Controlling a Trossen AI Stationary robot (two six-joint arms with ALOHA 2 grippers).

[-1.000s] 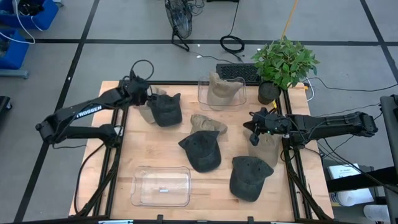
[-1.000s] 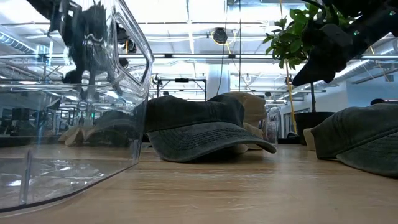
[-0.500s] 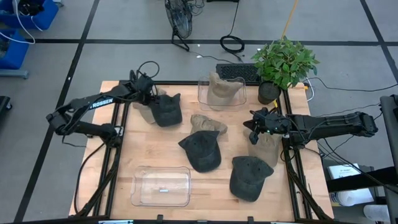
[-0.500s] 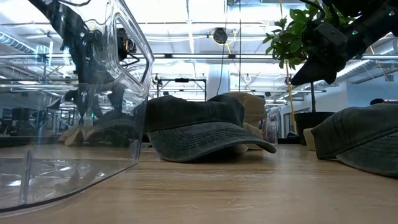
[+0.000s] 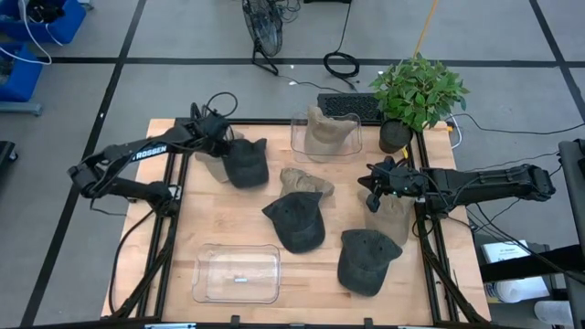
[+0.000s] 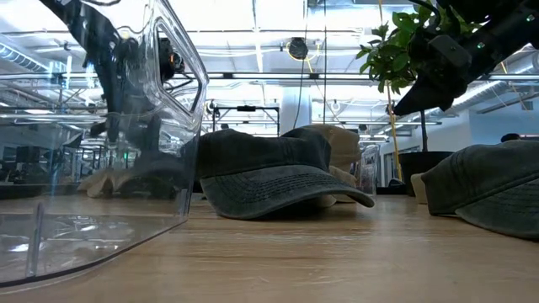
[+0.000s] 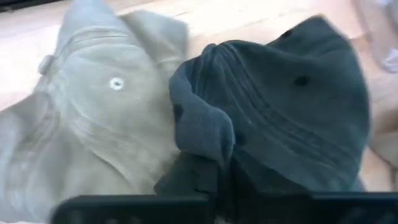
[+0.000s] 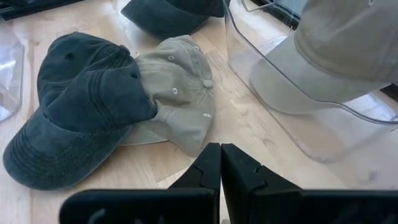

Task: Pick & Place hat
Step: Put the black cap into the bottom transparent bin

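A dark hat [image 5: 245, 163] lies on the table at the far left, against a tan hat [image 5: 213, 161]. My left gripper [image 5: 227, 144] comes down on its left side and is shut on a bunched fold of it [image 7: 214, 186]. My right gripper [image 5: 370, 185] hangs shut above the table at the right, over another tan hat [image 5: 388, 217], with nothing between its fingers [image 8: 221, 155]. A clear bin [image 5: 302, 146] at the far middle holds a tan hat [image 5: 327, 132]. An empty clear bin [image 5: 238, 274] stands near left. My left gripper pinches a raised fold of the dark hat's crown [image 7: 200, 134] between its two fingers, at the side next to the tan hat [image 7: 93, 118]. The fingers slant down from the table's left. The rest of the hat lies on the table.
More hats lie mid-table: a tan one [image 5: 306, 180], a dark one [image 5: 297, 221] and a dark one [image 5: 366, 260] near right. A potted plant [image 5: 416, 91] and a keyboard [image 5: 352, 105] stand at the far right. Black frame rails [image 5: 174, 238] run along the table's sides.
My left gripper has come down and gone a little toward the table's right, onto the dark hat at the far left. The hats lie where they were. My right arm has kept still.
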